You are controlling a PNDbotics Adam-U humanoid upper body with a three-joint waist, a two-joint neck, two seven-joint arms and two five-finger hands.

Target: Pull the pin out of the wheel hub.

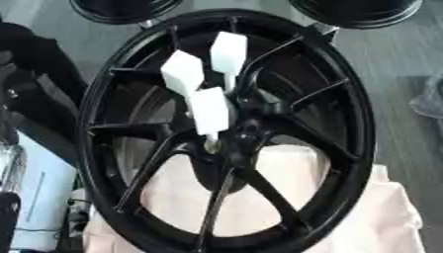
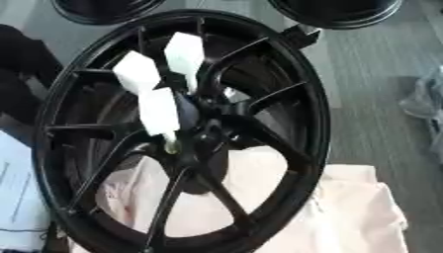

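A large black spoked wheel (image 1: 346, 99) fills both views and lies tilted on a pale pink cloth (image 1: 380, 217). Three pins with white block-shaped handles stick out of its hub (image 1: 246, 131). One handle (image 1: 229, 53) is uppermost, a second (image 1: 183, 72) is to its left, and a third (image 1: 210, 110) is lowest and nearest me. Below the third handle a thin pale shaft (image 1: 210, 142) runs into the hub. Neither of my hands shows in either view.
Two more black wheels (image 1: 125, 10) (image 1: 355, 12) lie at the far edge. A dark bulky shape (image 1: 30, 74) sits at the left edge, with white sheets (image 1: 39, 197) below it. A grey crumpled thing (image 1: 430, 99) lies on the grey floor at right.
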